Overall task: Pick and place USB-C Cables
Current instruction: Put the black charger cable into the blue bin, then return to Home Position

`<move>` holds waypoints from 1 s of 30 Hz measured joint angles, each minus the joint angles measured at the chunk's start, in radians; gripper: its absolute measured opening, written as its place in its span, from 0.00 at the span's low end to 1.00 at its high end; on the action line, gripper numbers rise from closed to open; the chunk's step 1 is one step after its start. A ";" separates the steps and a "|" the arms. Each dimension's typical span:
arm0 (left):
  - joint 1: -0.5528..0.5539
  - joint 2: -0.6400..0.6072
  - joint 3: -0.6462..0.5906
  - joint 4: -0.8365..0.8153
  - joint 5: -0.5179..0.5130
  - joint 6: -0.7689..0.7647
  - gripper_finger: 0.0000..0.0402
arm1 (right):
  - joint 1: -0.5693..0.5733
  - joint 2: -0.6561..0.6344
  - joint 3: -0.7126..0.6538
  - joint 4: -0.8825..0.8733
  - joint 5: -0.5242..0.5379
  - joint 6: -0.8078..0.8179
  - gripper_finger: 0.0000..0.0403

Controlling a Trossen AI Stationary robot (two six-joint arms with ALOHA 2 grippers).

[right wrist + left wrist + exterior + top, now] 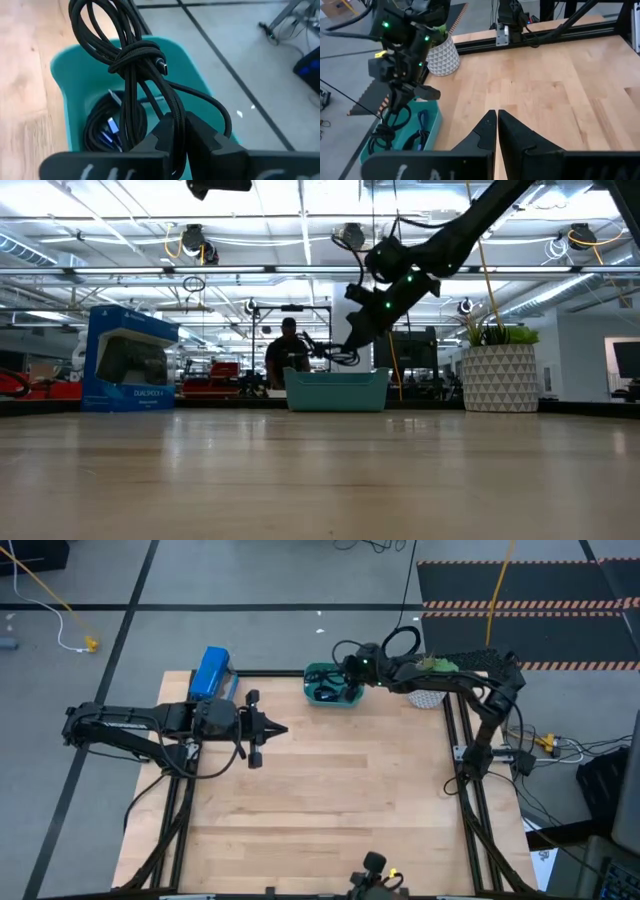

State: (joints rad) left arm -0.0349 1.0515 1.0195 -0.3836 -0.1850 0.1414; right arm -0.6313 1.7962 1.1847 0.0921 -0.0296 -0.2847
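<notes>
My right gripper (180, 121) is over the teal bin (322, 697) at the table's far edge, shut on a loose black USB-C cable bundle (131, 55). The bundle is wound about itself in a knot, with a plug (161, 65) sticking out. Inside the bin (192, 70) lie a black coiled cable (97, 127) and a bluish-grey cable (111, 127). The low view shows that gripper (350, 345) just above the bin's rim (337, 375). My left gripper (272, 729) waits, shut, over the table's left part, touching nothing. My right gripper pinches several strands of the black bundle (172, 112) between its two fingers, below the knot. The fingers slant down from the table's right side. The bundle hangs below them (395, 117) down to the bin's rim; whether its lower loops touch the bin's contents I cannot tell.
A blue boxed product (212, 672) stands at the far left corner of the table, and a white patterned planter (430, 695) sits right of the bin. Bare wood (340, 800) stretches over the middle and near side. A person (288, 352) is in the room behind the bin.
</notes>
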 joint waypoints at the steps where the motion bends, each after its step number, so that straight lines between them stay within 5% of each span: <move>1: 0.000 0.000 0.000 -0.002 0.000 -0.006 0.05 | -0.003 0.006 0.000 0.000 0.000 0.006 0.04; 20: 0.000 0.006 0.000 -0.009 0.000 -0.052 0.05 | -0.014 0.023 0.000 -0.067 0.028 0.034 0.05; 30: 0.000 0.006 0.000 -0.009 0.000 -0.054 0.05 | 0.005 0.023 0.000 -0.060 0.031 0.067 0.21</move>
State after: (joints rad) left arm -0.0349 1.0573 1.0195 -0.3927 -0.1846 0.0875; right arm -0.6261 1.8191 1.1846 0.0318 0.0017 -0.2175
